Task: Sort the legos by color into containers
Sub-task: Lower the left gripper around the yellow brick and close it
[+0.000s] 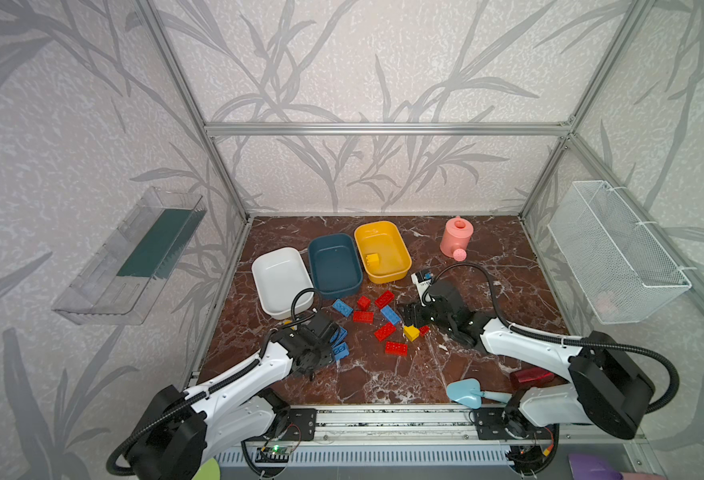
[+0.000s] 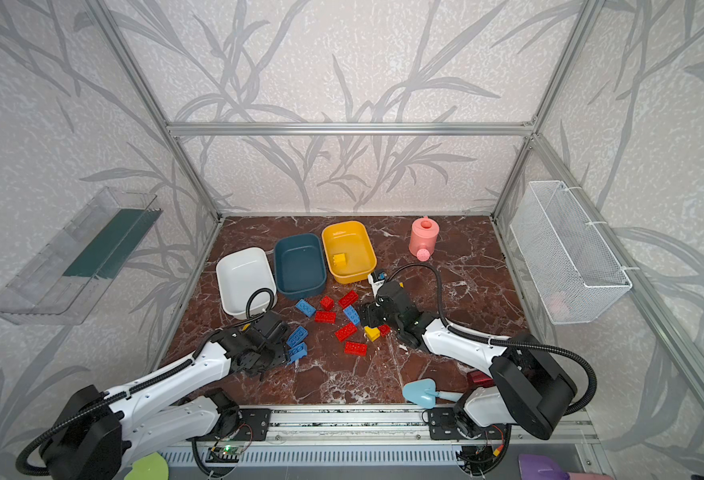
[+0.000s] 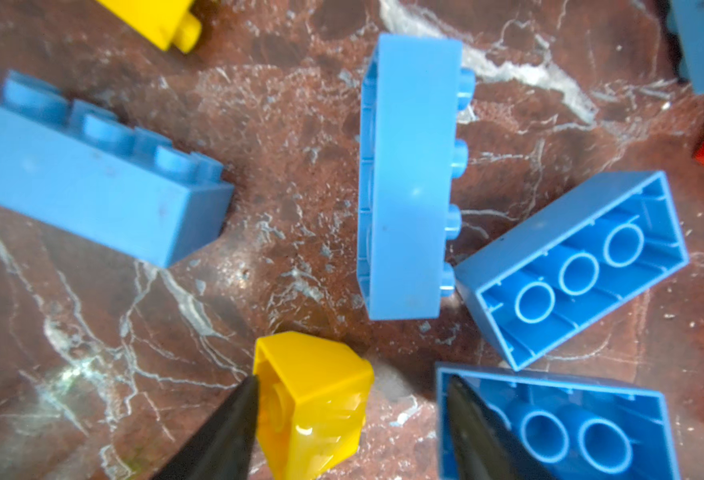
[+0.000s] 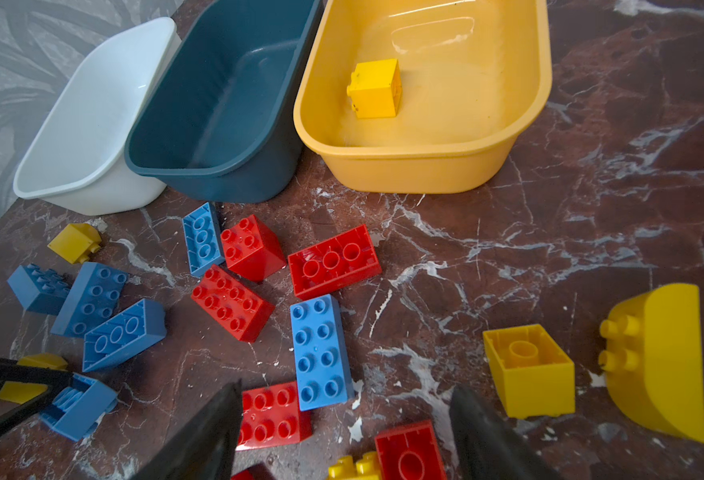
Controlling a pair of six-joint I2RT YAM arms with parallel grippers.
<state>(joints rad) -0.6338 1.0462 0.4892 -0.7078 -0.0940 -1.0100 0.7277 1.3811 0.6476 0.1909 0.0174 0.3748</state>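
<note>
Your left gripper [image 3: 352, 378]: jaws apart, yellow brick [image 3: 313, 407] touching one finger [image 3: 225, 428]. Your right gripper [image 4: 346, 386]: apart, empty. Yellow tub [image 4: 425, 170]: one cube [image 4: 375, 87]. Other legos [image 1: 362, 317]: loose on table [image 1: 363, 382]

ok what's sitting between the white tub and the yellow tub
the dark teal tub, empty, in a row with the white tub and the yellow tub; it shows in both top views and the right wrist view

Legos [image 4: 321, 349] are red, blue, yellow; containers [image 4: 225, 183] white, teal, yellow; tabletop [image 4: 591, 208] brown marble, white-veined.
</note>
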